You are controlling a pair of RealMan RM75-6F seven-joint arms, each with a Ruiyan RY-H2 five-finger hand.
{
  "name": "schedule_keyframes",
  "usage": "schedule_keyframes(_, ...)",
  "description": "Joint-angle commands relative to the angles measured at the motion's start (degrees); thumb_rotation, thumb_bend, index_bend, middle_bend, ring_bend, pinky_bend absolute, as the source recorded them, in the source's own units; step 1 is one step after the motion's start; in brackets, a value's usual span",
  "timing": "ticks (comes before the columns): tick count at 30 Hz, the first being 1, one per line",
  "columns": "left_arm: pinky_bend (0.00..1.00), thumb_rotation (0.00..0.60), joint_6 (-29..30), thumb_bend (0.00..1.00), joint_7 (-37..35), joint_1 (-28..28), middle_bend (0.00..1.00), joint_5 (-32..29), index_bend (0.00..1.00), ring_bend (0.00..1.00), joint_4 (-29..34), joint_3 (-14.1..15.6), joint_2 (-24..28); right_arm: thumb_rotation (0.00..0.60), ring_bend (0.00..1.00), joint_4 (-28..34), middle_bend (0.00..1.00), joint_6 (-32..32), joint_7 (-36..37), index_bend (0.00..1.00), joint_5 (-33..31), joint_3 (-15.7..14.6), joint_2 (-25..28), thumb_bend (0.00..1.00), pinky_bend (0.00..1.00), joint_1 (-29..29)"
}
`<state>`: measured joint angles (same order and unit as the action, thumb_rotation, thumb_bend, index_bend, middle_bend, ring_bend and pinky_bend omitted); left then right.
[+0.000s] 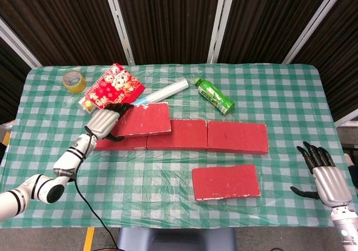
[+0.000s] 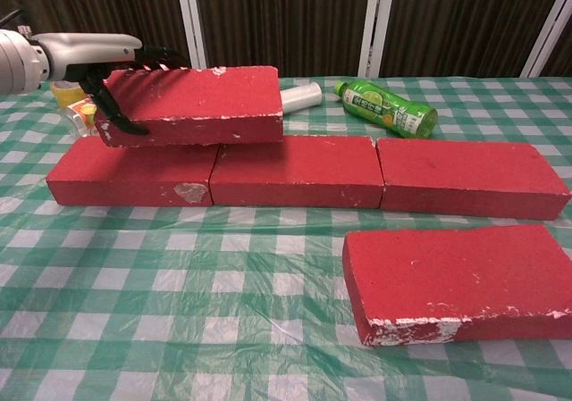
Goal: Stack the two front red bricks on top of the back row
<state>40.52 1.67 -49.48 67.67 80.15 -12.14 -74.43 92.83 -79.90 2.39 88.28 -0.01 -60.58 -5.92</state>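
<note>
My left hand (image 1: 104, 122) (image 2: 121, 71) grips the left end of a red brick (image 1: 143, 119) (image 2: 198, 104). That brick sits over the back row (image 1: 235, 137) (image 2: 299, 171), across the seam of the left and middle bricks; whether it rests on them or hovers just above I cannot tell. The back row holds three red bricks side by side. A second front brick (image 1: 226, 181) (image 2: 460, 279) lies flat on the cloth at the front right. My right hand (image 1: 327, 175) stands open at the table's right front corner, apart from everything.
Behind the row lie a green bottle (image 1: 215, 95) (image 2: 386, 107), a white roll (image 1: 158, 96) (image 2: 301, 96), a red calendar (image 1: 111, 90) and a roll of tape (image 1: 74, 80). The green checked cloth (image 1: 168, 178) covers the table.
</note>
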Motion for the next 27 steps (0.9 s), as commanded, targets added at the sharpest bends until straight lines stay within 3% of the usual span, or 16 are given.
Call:
schedule_keyframes(1, 0.55, 0.600, -0.2, 0.26, -2.3, -0.2, 0.13, 1.8, 0.00, 0.54, -0.7, 0.5, -0.8, 0.600, 0.00, 0.0, 0.00, 0.2, 0.0, 0.00, 0.0, -0.1, 0.0, 0.13, 0.00, 0.0)
schedule_keyframes(27, 0.42, 0.600, -0.9, 0.26, -9.5, -1.8, 0.12, 7.5, 0.00, 0.50, -6.3, 2.9, -5.3, 0.600, 0.00, 0.3, 0.00, -0.1, -0.2, 0.00, 0.0, -0.1, 0.1, 0.13, 0.00, 0.2)
